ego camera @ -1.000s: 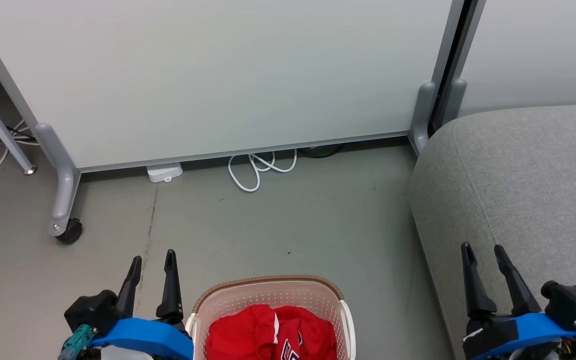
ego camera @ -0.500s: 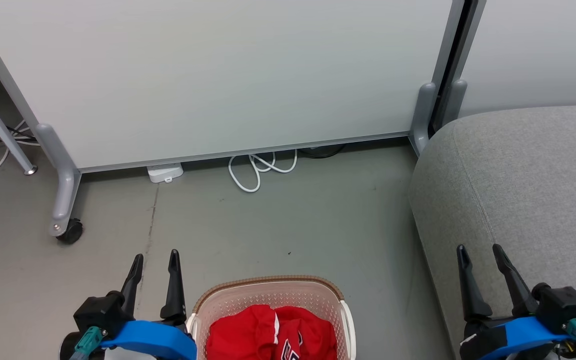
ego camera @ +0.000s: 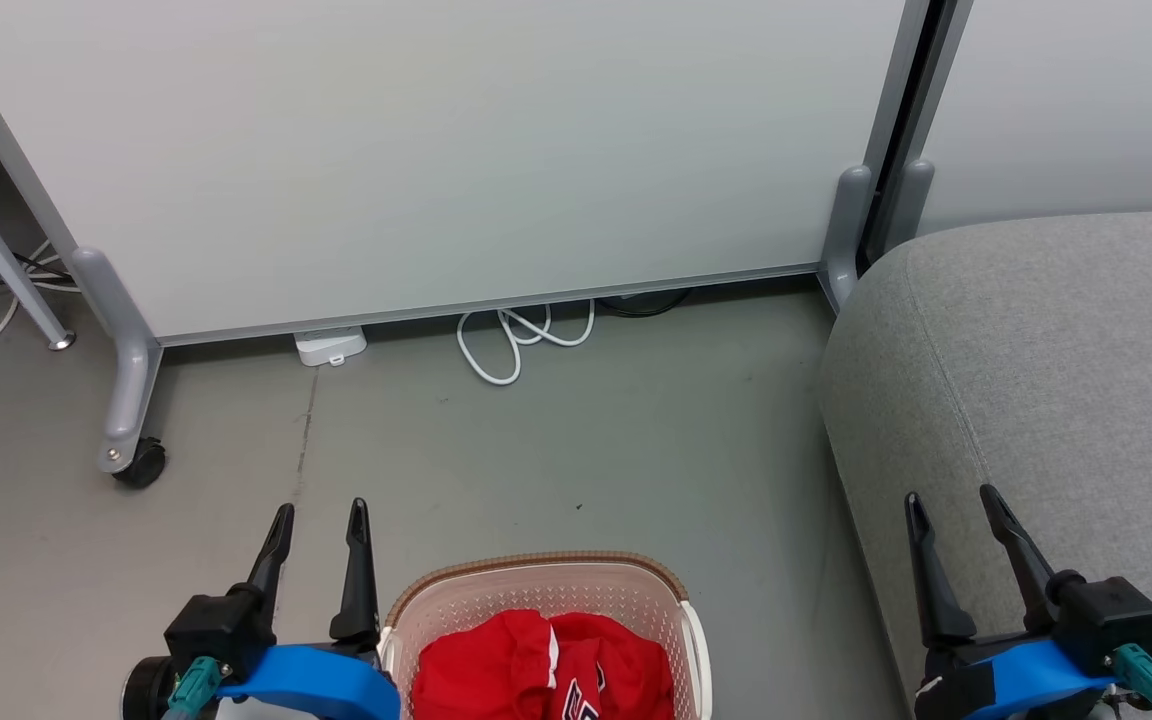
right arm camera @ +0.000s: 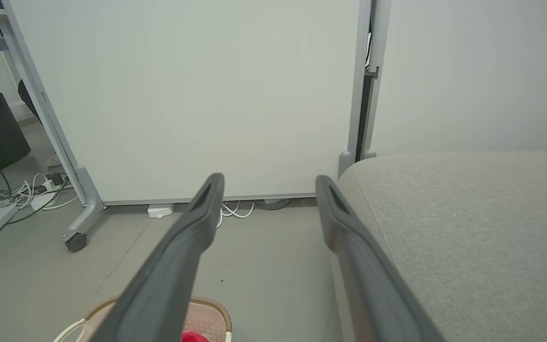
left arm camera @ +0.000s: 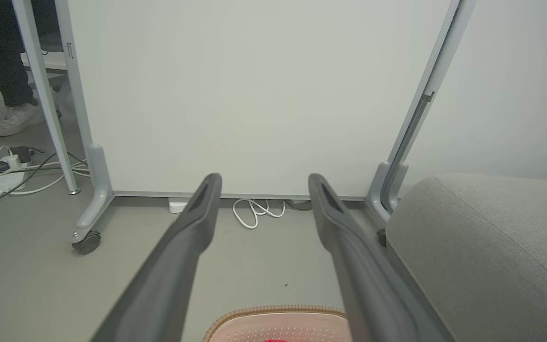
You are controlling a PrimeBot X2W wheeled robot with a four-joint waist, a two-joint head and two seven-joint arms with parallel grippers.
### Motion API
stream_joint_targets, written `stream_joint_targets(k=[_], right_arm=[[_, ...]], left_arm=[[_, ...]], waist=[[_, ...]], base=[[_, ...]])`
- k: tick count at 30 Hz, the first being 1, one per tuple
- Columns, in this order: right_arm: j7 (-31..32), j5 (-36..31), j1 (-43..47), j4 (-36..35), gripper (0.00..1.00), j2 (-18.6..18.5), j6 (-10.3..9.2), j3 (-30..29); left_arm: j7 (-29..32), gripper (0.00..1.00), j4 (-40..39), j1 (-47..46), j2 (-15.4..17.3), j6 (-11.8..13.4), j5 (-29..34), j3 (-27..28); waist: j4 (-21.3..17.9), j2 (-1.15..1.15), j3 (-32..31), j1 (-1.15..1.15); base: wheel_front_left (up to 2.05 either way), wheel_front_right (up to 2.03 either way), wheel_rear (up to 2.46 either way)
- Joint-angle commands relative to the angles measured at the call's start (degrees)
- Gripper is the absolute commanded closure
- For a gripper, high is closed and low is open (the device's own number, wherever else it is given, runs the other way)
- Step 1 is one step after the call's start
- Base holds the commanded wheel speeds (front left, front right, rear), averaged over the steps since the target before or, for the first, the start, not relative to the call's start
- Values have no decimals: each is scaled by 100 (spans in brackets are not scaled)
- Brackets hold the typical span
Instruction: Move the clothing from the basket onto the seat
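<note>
The basket stands on the grey floor, its near half cut off by the head view's lower edge. The clothing lies bunched inside it, red, with a black-and-white print showing only in part. Beyond the basket, open floor runs to a white partition panel, where a looped cable lies. Right of the basket, across a strip of floor, rises the seat. The left hand hovers just left of the basket, fingers spread, empty. The right hand, also spread and empty, hovers to the basket's right over the seat's edge.
</note>
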Motion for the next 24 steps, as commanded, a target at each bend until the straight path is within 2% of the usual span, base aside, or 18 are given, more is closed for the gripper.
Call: stream_joint_targets(k=[1,12,24], right_arm=[[-53,-148,38,-34,0,-37,13,9],[-166,-584,56,-56,0,-40,14,19],[-160,-510,61,-50,0,-38,14,30]], left_arm=[[-52,0,9,-80,4,-11,132,13],[-161,0,47,-93,-17,-24,504,39],[-156,0,51,-72,-28,-42,490,106]], waist=[[-1,0,-2,0],[3,0,2,0],[-2,0,6,0]], base=[[0,0,0],[0,0,0],[0,0,0]])
